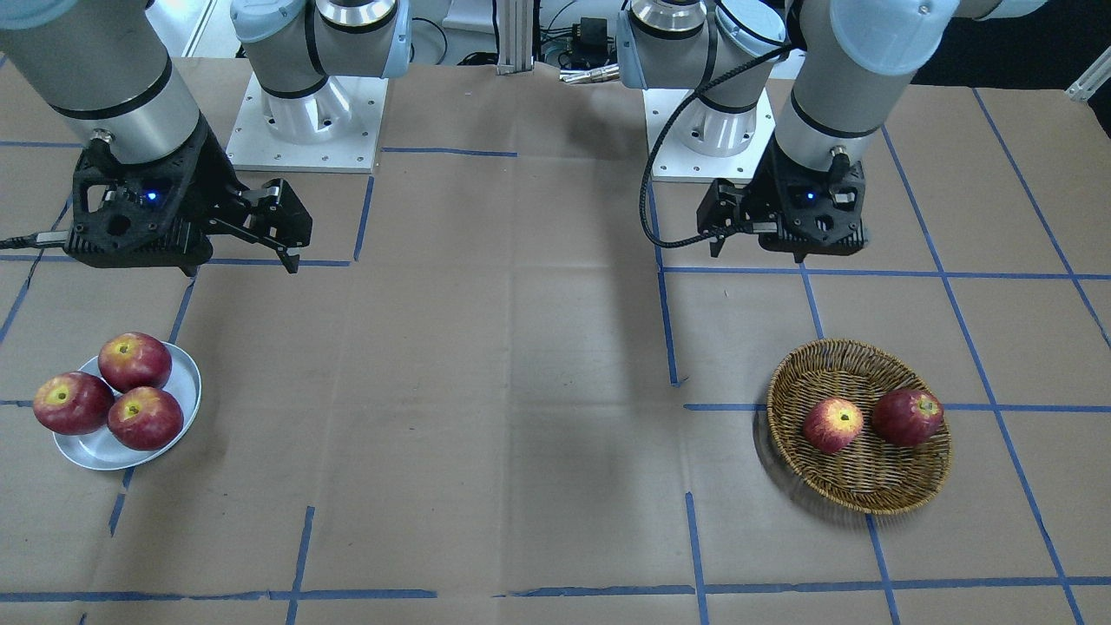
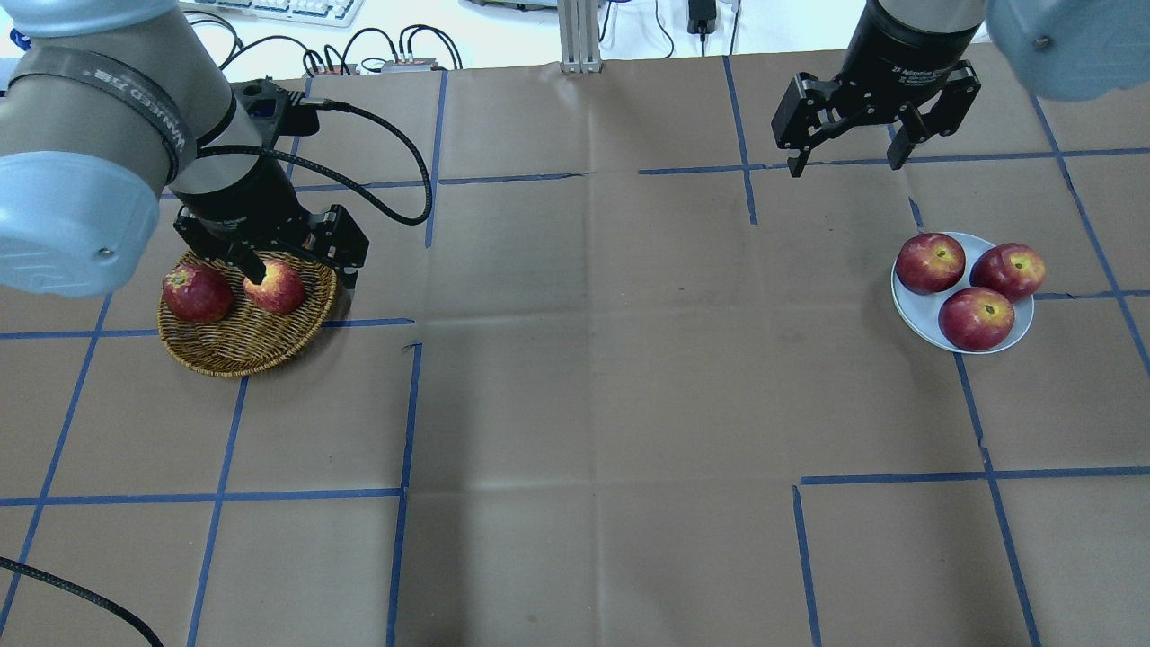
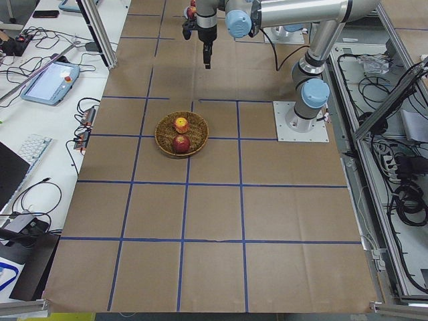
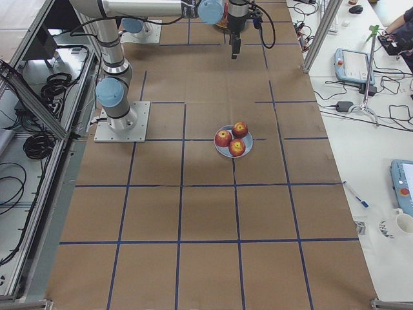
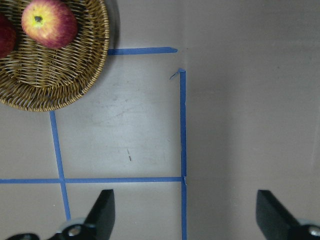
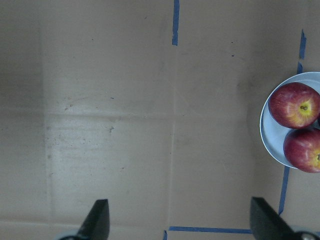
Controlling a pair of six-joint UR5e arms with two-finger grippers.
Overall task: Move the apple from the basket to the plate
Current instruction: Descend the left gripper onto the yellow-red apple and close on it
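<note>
Nearest the left wrist lens, the two fingers (image 5: 104, 212) of my left hand (image 5: 184, 210) stood spread wide at the bottom of the frame. Between them I had only bare worktop (image 5: 240, 125) and blue tape lines (image 5: 182, 125). The basket (image 5: 75, 82) filled the upper left corner of that view. The apple (image 5: 49, 23) lay in it at the very top, stem end up with its yellow blush showing. A darker apple (image 5: 4, 40) just showed at the left edge beside it. In the front-facing view the basket sat at lower right, with the two fruits side by side and a slight gap between them.

My right hand (image 6: 177, 217) was spread as well and held nothing, hanging over bare worktop. The plate (image 6: 267, 137) was cut off by the right edge of its wrist view. In the front-facing view the plate lay at lower left and carried three red apples (image 1: 133, 360) crowded together, the leftmost overhanging the rim.
</note>
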